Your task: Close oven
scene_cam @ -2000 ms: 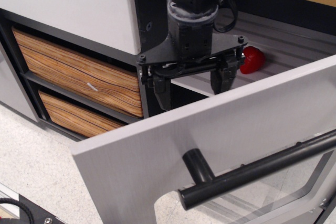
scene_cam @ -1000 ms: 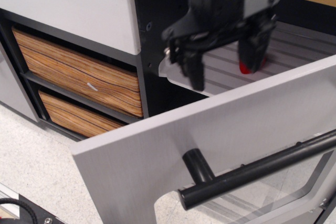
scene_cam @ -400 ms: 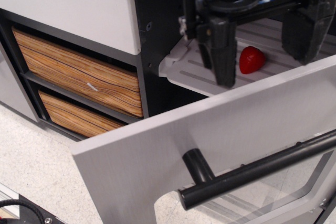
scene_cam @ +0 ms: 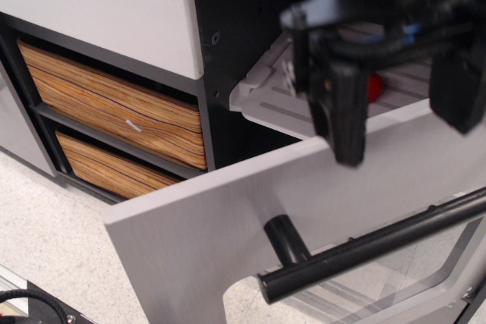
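Observation:
The oven stands open. Its brushed-grey door (scene_cam: 228, 218) hangs down and forward across the lower half of the view, with the thick black bar handle (scene_cam: 364, 252) on its outer face. The ribbed grey rack (scene_cam: 266, 96) shows inside the dark cavity. My gripper (scene_cam: 406, 138) is black, large and close to the camera at the upper right, open and empty. Its left finger (scene_cam: 342, 115) reaches down over the door's top edge; the right finger (scene_cam: 459, 89) is near the frame's right side. The gripper hides most of the rack.
A small red object (scene_cam: 374, 86) lies on the rack, mostly hidden behind the left finger. Two wood-grain drawers (scene_cam: 114, 108) sit to the left of the oven under a white panel (scene_cam: 99, 5). Speckled floor (scene_cam: 53, 225) lies at the lower left.
My gripper has moved from inside the oven, left of centre, up and to the right, toward the camera, and now sits over the door's top edge. Its fingers stay open. The door has not moved.

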{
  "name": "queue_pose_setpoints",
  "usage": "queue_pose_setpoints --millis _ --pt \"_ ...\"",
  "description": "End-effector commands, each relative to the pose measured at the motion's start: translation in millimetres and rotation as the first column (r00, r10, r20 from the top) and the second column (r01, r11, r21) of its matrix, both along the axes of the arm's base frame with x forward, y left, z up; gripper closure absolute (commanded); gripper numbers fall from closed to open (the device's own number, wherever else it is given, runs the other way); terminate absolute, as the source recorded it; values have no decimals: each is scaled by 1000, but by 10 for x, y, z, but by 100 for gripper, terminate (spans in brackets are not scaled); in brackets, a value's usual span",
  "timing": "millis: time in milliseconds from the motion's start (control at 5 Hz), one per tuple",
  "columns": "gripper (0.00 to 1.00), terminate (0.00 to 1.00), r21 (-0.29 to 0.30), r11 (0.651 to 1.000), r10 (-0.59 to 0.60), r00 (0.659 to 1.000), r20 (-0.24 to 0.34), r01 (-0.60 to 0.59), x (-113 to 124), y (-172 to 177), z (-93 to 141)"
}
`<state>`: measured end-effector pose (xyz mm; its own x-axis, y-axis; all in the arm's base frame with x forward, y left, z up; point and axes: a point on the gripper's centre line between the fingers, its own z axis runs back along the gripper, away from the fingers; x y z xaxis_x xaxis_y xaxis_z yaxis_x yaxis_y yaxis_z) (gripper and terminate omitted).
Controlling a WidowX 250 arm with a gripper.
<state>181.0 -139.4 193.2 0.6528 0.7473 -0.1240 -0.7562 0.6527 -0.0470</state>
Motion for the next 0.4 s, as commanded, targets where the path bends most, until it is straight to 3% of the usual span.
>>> queue_pose_setpoints --millis 0,200 --pt "0 0 -139 990 4 999 -44 -10 46 27 -109" --pt "0 0 -79 996 43 999 11 -42 147 137 -114"
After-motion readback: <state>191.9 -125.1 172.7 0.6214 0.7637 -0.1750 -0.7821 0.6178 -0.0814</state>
